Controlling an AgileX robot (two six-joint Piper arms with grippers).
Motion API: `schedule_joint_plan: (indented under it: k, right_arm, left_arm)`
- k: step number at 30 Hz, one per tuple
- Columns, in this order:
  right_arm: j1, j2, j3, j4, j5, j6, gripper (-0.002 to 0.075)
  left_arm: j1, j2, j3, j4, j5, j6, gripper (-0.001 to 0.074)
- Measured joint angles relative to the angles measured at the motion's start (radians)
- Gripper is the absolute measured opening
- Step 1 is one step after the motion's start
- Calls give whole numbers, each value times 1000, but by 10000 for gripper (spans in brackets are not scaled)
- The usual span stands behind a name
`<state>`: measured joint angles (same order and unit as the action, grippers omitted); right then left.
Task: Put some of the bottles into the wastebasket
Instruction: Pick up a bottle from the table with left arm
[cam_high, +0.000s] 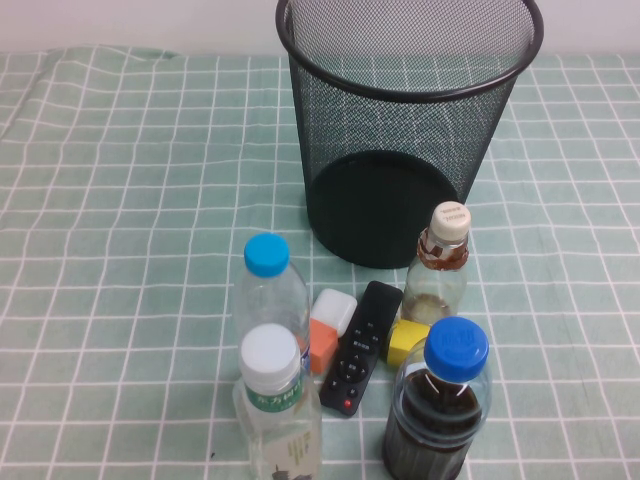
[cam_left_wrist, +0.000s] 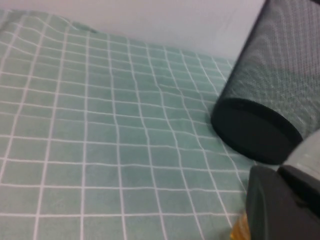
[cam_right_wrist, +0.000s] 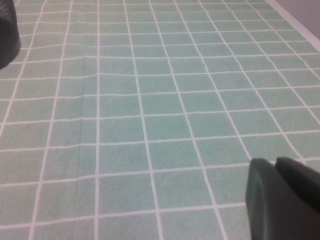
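Green checked cloth (cam_high: 120, 200) covers the table. At its far side stands the black wire-mesh wastebasket (cam_high: 405, 130), upright. In front of it sit the bottles — the white-capped bottle (cam_high: 275, 405) with a green label at the near edge, the cream-capped bottle (cam_high: 438, 265) just before the bin. A blue-capped clear bottle (cam_high: 268, 290), a dark-liquid bottle (cam_high: 440, 405), a black remote (cam_high: 360, 345) and small blocks cluster between them. Left gripper (cam_left_wrist: 280, 205) and right gripper (cam_right_wrist: 282, 197) — both closed, holding nothing — hang low over the cloth.

Left claw (cam_left_wrist: 282, 205) and right claw (cam_right_wrist: 282, 200) both closed, empty, low over the table.
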<state>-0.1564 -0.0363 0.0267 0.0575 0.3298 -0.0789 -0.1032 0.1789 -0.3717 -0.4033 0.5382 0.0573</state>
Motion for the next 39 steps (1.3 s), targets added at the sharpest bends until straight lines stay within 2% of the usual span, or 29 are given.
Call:
schedule_joint_plan:
  k: [6,10,17,22,26,29,31,33,35,36,39]
  right_arm:
    - [0,0,0,0,0,0,-7]
    - [0,0,0,0,0,0,-7]
    - [0,2,0,0,0,0,-7]
    - [0,2,0,0,0,0,-7]
    - [0,2,0,0,0,0,-7]
    - [0,2,0,0,0,0,-7]
    - [0,2,0,0,0,0,-7]
    - [0,2,0,0,0,0,-7]
    - [0,2,0,0,0,0,-7]
    - [0,2,0,0,0,0,-7]
    - [0,2,0,0,0,0,-7]
  left_arm:
    - [-222,131,-33,8,-18,120,-4]
    - [-371,229,-34,28,-125,212,-4]
    - [-498,367,-15,27,-380,249,-4]
    - [-588,389,81,144,-559,158,-4]
    - [-728,392,169,322,-729,12,6]
    - [-808,406,202,349,-773,-17,92]
    - [-825,422,206,349,-791,-25,225]
    - [-829,441,209,353,-830,-34,395]
    - [-831,465,210,360,-876,-37,522]
    - [-831,481,210,365,-906,-38,564]
    - [-831,553,210,367,-981,-57,616]
